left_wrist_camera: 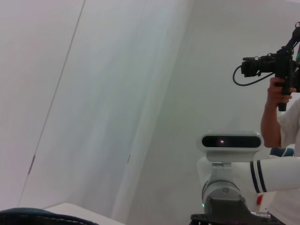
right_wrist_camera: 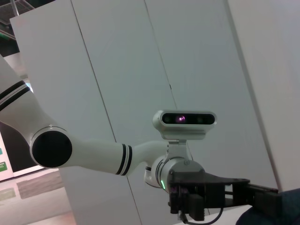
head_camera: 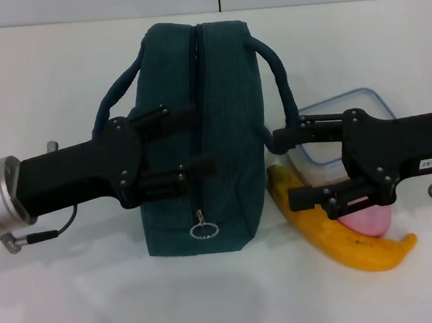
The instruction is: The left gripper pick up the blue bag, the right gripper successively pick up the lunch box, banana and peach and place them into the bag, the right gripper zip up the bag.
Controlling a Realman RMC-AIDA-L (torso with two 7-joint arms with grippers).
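The left gripper (head_camera: 196,143), fingers spread, hovers over the zipped blue bag (head_camera: 198,125) at centre. Right of it, the right gripper (head_camera: 291,168), also spread, hangs above banana (head_camera: 334,234), peach (head_camera: 370,220) and lunch box (head_camera: 348,125). Nothing is packed; next, grasp the bag.

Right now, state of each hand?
Left hand: open, over the blue bag.
Right hand: open, above the banana and peach.
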